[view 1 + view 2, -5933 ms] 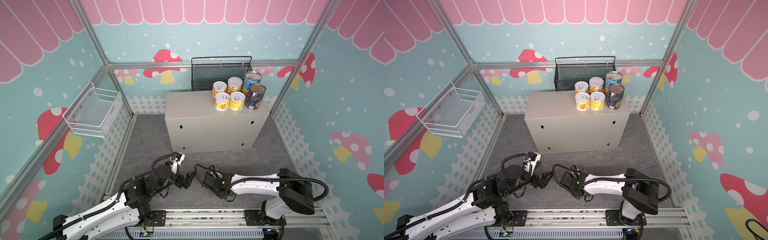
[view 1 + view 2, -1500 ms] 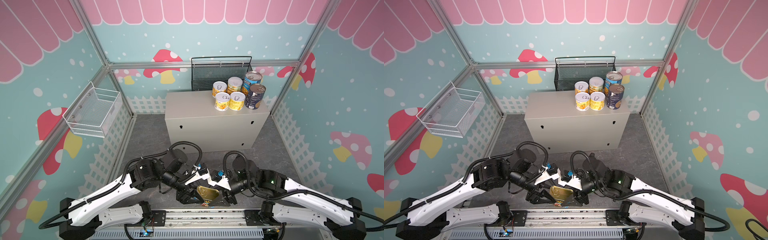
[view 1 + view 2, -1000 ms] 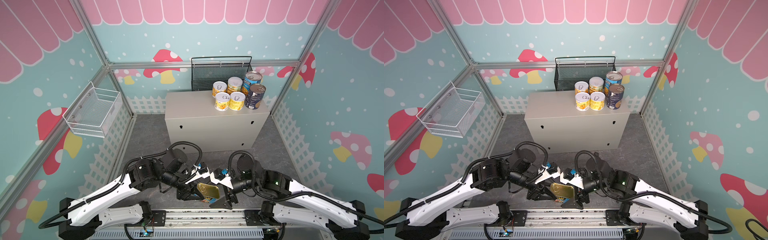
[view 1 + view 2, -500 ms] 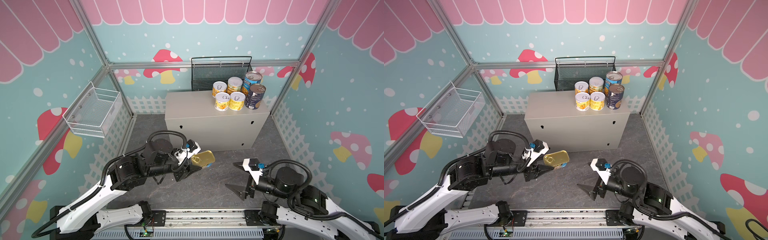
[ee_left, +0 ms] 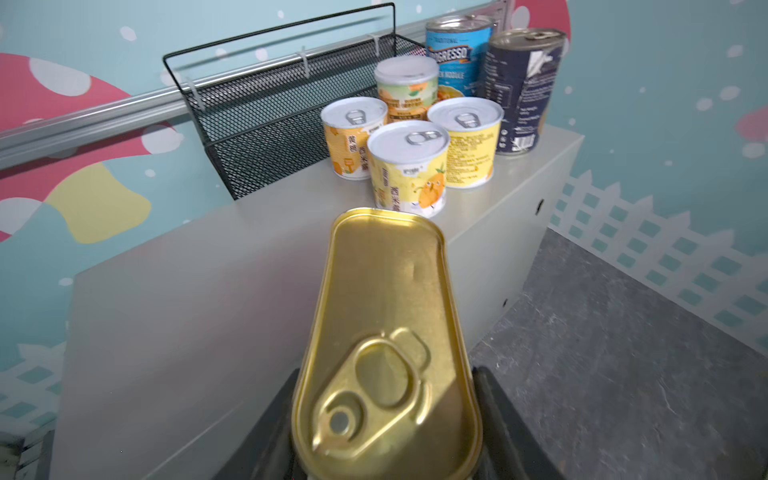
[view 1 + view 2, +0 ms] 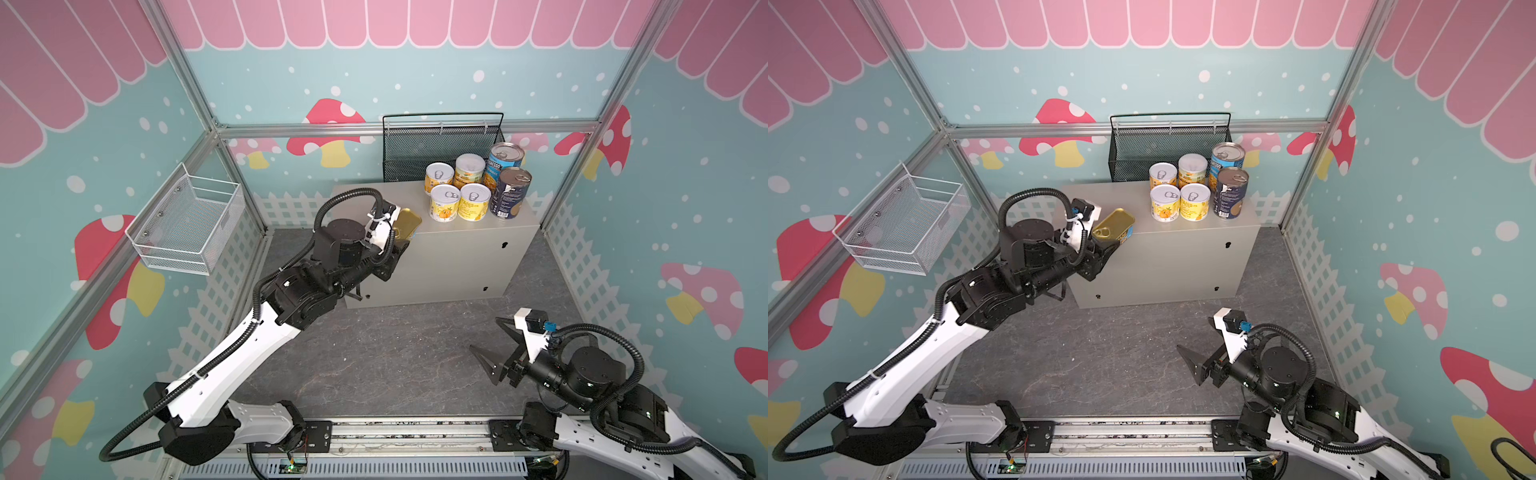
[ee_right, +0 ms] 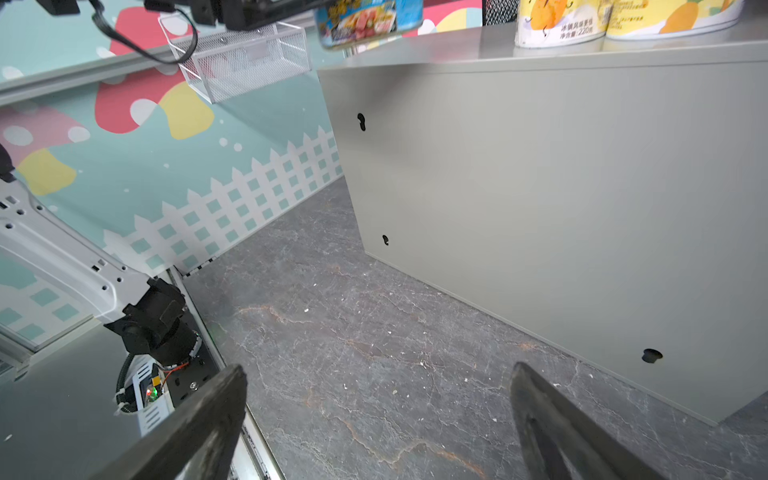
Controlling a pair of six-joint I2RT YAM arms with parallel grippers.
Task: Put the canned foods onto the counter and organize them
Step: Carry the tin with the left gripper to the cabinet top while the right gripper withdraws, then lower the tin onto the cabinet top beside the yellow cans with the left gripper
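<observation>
Glossy gold tin (image 5: pixel 386 299), matt metal counter (image 5: pixel 199 299)

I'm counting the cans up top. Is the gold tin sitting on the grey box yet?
No, the left gripper holds the gold tin in the air over the grey box's front edge, not resting on it.

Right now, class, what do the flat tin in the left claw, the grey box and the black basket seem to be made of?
Flat tin: metal, glossy gold finish; it mirrors light and has a stamped pull-ring.
Grey box: probably painted sheet metal, matte; crisp folded edges, punched keyholes.
Black basket: likely coated steel mesh on a wire frame; fine see-through grid, dull black.
</observation>
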